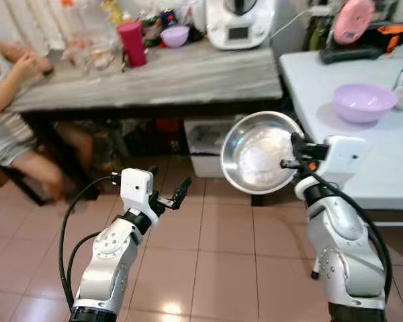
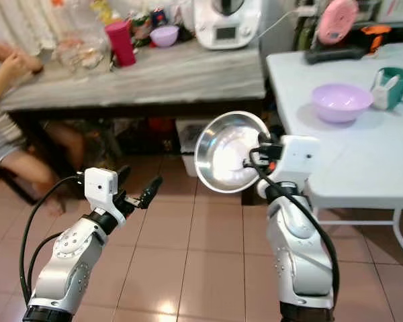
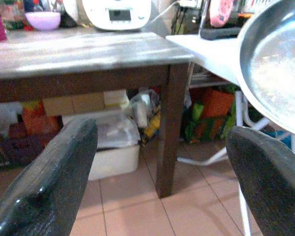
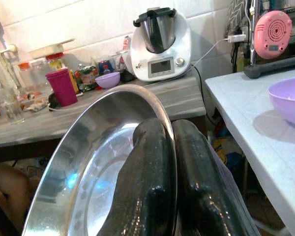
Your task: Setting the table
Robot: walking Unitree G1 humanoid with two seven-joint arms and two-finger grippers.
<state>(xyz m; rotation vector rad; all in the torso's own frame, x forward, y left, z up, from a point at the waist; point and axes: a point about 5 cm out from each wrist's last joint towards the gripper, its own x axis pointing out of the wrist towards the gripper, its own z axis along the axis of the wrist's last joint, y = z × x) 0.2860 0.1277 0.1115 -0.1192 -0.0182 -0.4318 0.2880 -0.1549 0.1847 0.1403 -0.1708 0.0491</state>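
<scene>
My right gripper is shut on the rim of a round steel plate, held upright in the air beside the white table. The right wrist view has the two black fingers pinching the steel plate's edge. A purple bowl and a green mug stand on the white table. My left gripper hangs open and empty over the tiled floor, its fingers spread wide in the left wrist view.
A long grey-topped table runs across the back with a pink cup, a small purple bowl and a white kitchen machine. A person sits at its left end. White boxes sit under it.
</scene>
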